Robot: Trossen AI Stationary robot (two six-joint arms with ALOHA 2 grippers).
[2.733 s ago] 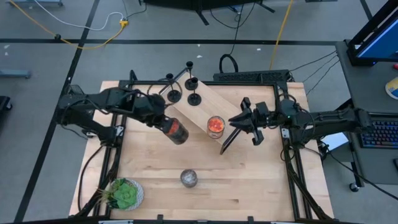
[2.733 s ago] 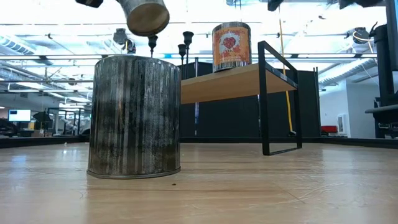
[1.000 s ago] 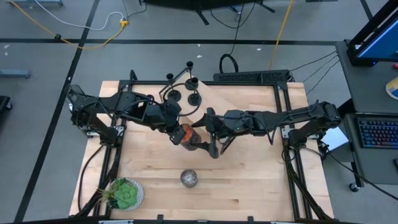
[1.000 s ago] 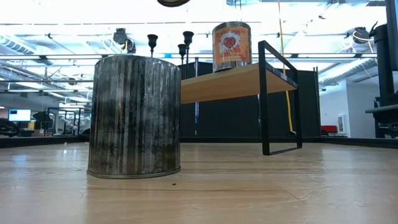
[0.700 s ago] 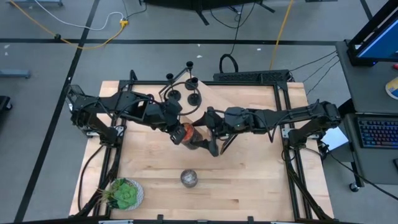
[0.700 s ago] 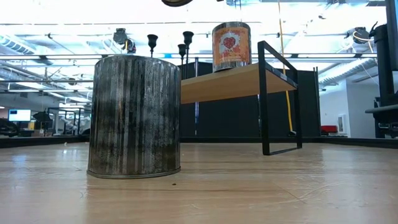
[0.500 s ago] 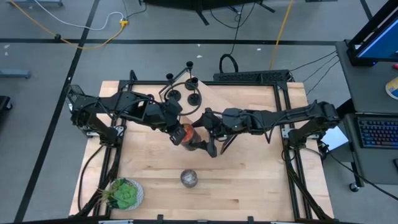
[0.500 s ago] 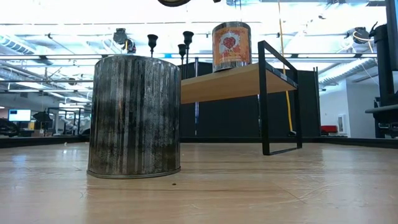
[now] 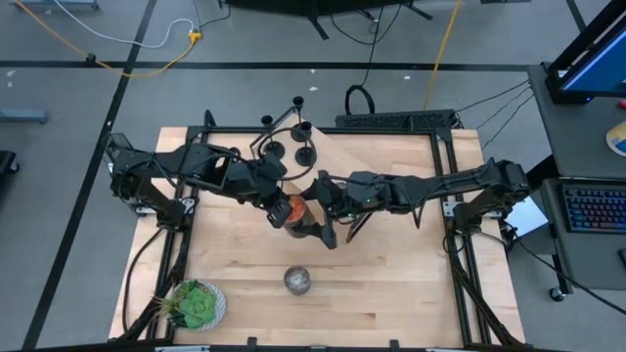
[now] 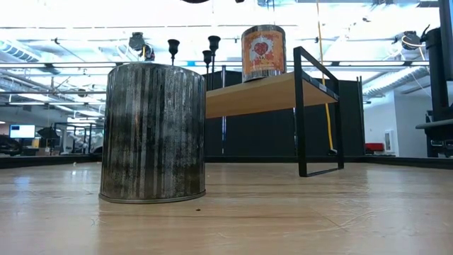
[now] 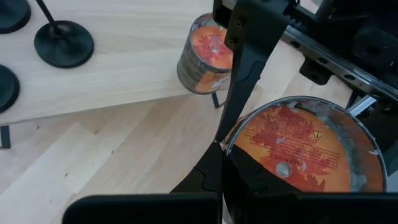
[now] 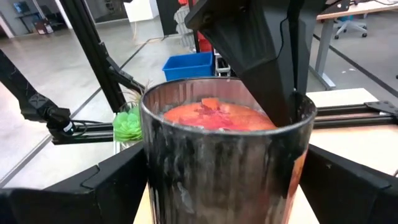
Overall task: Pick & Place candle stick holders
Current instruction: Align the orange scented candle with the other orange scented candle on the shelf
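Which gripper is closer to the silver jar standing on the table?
Right, slightly. The right gripper is open around the orange jar just behind the silver jar; the left gripper, shut on that orange jar, is a little farther back.

Place: lab/workshop | evidence: grey concrete floor w/ yellow cable (image 9: 108,41), black keyboard (image 9: 595,208), ceiling strip lights (image 10: 56,41)

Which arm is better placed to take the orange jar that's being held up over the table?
The right. Its claw stands open around the orange jar, one finger on either side, ready to close. The left claw is shut on the jar, so it can only release it.
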